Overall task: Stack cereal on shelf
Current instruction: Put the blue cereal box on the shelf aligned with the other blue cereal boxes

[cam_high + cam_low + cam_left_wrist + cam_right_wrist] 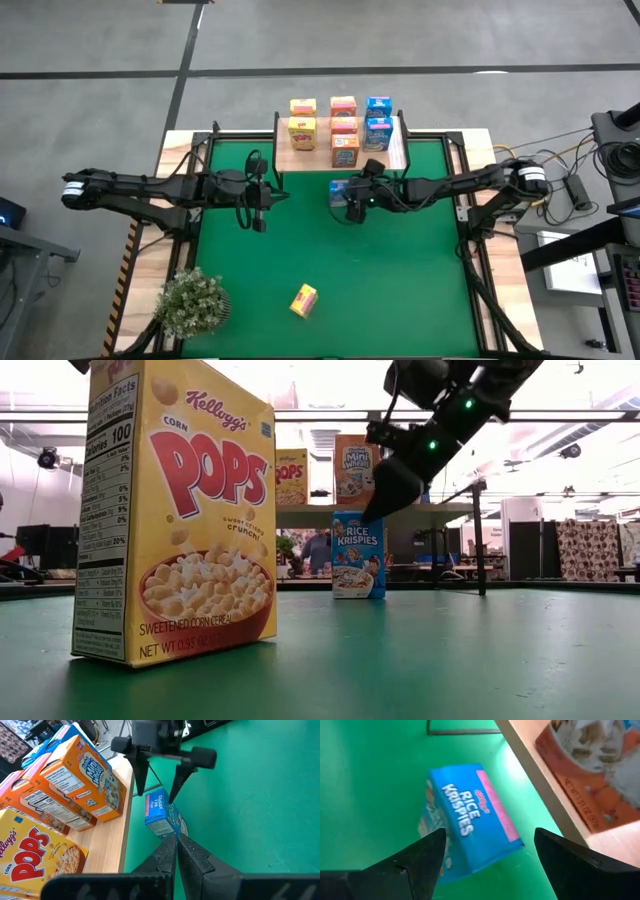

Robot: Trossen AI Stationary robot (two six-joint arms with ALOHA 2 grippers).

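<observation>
Right gripper (350, 203) spread above upright blue cereal box (339, 190) near shelf (395, 155), left gripper (259, 208) pressed together.

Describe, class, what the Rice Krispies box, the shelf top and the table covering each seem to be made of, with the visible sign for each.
Rice Krispies box: likely thin printed cardboard, slightly glossy; sharp folded edges, full-colour print.
Shelf top: light wood or wood-look board, matte; pale, even surface with a square edge.
Table covering: green mat, probably felt or rubber; flat, uniform, slightly shiny.
</observation>
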